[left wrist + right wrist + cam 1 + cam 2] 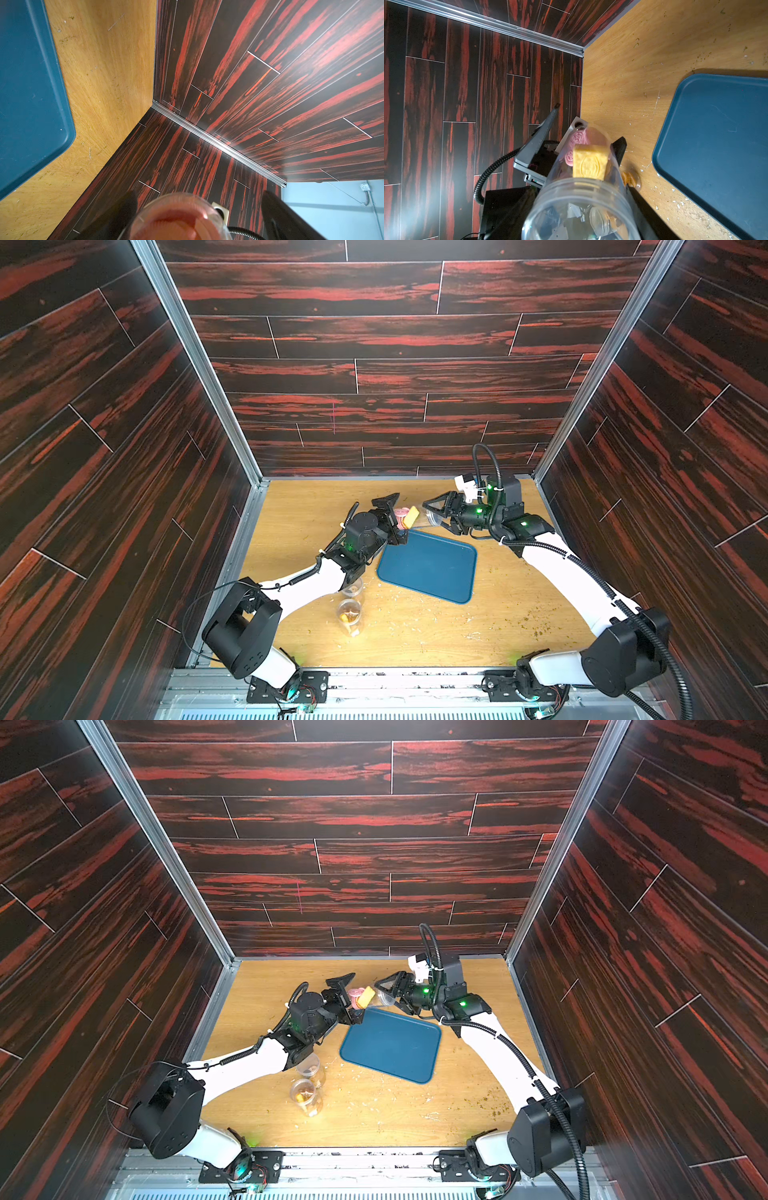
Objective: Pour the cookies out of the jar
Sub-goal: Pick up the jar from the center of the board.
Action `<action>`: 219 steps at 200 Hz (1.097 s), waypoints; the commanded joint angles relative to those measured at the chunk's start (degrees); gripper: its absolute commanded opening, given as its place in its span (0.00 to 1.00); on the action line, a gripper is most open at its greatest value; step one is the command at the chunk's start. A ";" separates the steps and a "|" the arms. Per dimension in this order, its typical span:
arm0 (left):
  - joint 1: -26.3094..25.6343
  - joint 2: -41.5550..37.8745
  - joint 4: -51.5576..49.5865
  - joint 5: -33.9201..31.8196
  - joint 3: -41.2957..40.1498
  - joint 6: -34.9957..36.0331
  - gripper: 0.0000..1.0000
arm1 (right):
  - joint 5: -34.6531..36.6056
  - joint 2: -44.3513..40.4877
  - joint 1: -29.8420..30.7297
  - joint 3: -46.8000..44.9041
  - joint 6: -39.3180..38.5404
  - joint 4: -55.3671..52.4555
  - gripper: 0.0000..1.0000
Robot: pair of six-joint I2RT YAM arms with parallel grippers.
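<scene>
Frankly, my right pincer (433, 516) clamps the jar (581, 197) by its mouth, level above the counter (633, 83). My left pincer (401, 515) gapes around its base, where the cookies (589, 164) sit. Tipped here, they'd probably miss the tray (716, 145).

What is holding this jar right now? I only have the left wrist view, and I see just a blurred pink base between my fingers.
Observer: The right end effector is shut on the jar near its mouth. The left end effector stands open around the base.
Operator: Where are the cookies?
Observer: The cookies are inside, bunched at the base end, a yellow square in front of pink rounds.
Operator: Anything on the tray?
Observer: The whole tray is bare, and two other jars stand beside the left arm.
</scene>
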 commanded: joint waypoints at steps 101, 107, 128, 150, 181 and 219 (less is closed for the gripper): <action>-0.47 1.75 0.65 2.30 5.49 -8.08 0.89 | 2.36 0.35 2.63 -4.51 1.52 4.19 0.62; -0.47 1.81 0.74 2.35 5.43 -8.09 0.88 | 2.45 0.45 2.78 -4.49 1.57 4.28 0.62; -0.47 1.86 1.21 2.29 4.80 -8.35 0.86 | 2.64 0.63 3.14 -4.19 1.69 4.38 0.62; -0.43 1.99 2.18 2.20 4.11 -8.62 0.83 | 2.45 0.81 3.48 -3.63 1.54 4.13 0.62; -0.27 1.78 3.02 1.41 2.85 -9.15 0.81 | 2.63 0.92 3.92 -2.57 0.67 3.17 0.62; 0.78 1.30 3.73 1.67 1.42 -9.23 0.83 | 2.96 0.96 4.37 -1.88 0.42 2.43 0.62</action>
